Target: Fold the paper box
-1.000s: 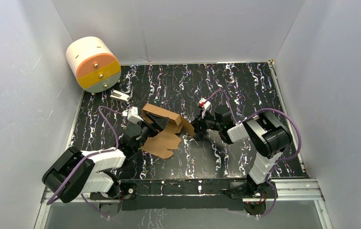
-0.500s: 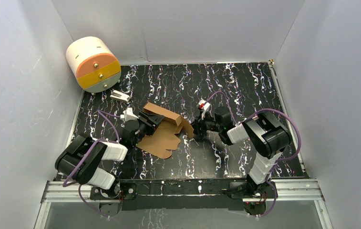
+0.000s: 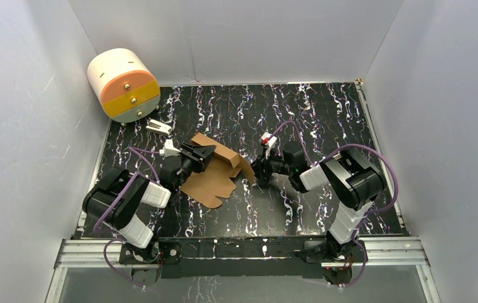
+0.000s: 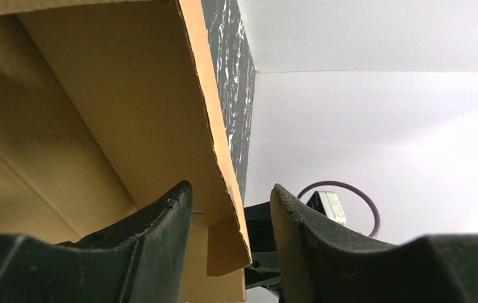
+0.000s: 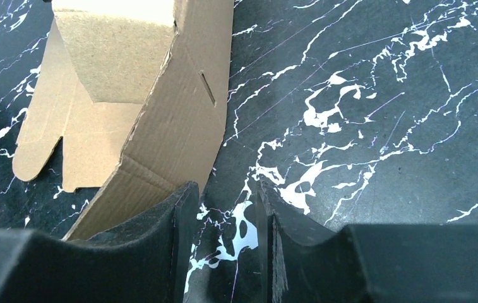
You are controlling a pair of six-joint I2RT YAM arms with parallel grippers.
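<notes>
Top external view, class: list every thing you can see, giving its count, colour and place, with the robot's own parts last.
table: one, black with white veining, under everything
walls: three, white, at the left, back and right
paper box: one, plain brown, partly folded, left of centre on the table
drawer unit: one, cream cylinder with orange and yellow fronts, far left corner
small clip-like object: one, white, just in front of the drawer unit
left gripper: one, black, jaws open around a raised flap on the box's left side
right gripper: one, black, jaws open at the box's right edge, bare table between them
</notes>
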